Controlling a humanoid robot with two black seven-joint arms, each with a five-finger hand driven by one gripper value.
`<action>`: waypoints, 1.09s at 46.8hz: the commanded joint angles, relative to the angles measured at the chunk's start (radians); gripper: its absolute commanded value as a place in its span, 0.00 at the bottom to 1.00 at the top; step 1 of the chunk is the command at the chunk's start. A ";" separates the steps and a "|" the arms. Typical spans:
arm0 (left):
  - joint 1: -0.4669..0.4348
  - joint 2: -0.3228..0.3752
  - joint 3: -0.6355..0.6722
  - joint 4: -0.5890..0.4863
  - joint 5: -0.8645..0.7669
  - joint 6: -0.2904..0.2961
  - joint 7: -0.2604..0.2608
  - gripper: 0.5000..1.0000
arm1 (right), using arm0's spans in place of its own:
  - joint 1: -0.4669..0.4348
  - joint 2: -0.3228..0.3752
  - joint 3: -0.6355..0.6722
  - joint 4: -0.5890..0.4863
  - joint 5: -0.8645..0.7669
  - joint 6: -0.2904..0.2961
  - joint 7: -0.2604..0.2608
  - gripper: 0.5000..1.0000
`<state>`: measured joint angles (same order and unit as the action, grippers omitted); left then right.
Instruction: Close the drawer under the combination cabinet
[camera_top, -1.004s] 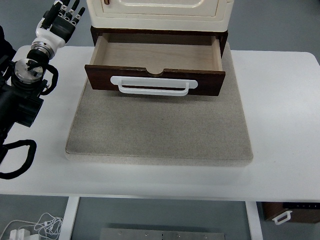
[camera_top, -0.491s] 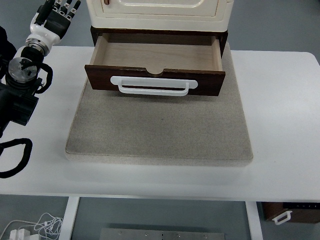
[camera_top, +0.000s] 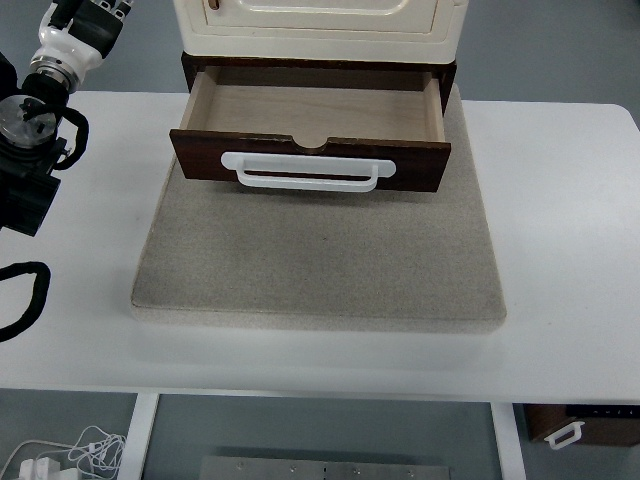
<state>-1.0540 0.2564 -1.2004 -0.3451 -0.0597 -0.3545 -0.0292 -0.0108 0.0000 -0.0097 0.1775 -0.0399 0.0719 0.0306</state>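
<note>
White table (camera_top: 560, 250) carries a grey mat (camera_top: 320, 260) at centre. On the mat's far edge sits a cream cabinet (camera_top: 320, 25), its brown drawer (camera_top: 310, 120) pulled open and empty, white handle (camera_top: 305, 172) facing the near edge. Left hand (camera_top: 85, 20) sits at the far left corner, fingers cropped, grip unclear, nothing visibly held.
</note>
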 joint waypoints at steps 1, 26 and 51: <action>-0.024 0.015 0.013 -0.002 0.001 0.002 0.002 0.99 | 0.000 0.000 0.001 0.000 0.000 0.000 0.000 0.90; -0.156 0.173 0.117 -0.147 0.000 0.009 0.002 1.00 | 0.000 0.000 -0.001 0.000 0.000 0.000 0.000 0.90; -0.353 0.330 0.386 -0.357 0.009 0.006 0.002 0.99 | 0.000 0.000 -0.001 0.000 0.000 0.000 0.000 0.90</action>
<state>-1.3913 0.5819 -0.8462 -0.6731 -0.0577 -0.3479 -0.0276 -0.0107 0.0000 -0.0097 0.1773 -0.0398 0.0722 0.0306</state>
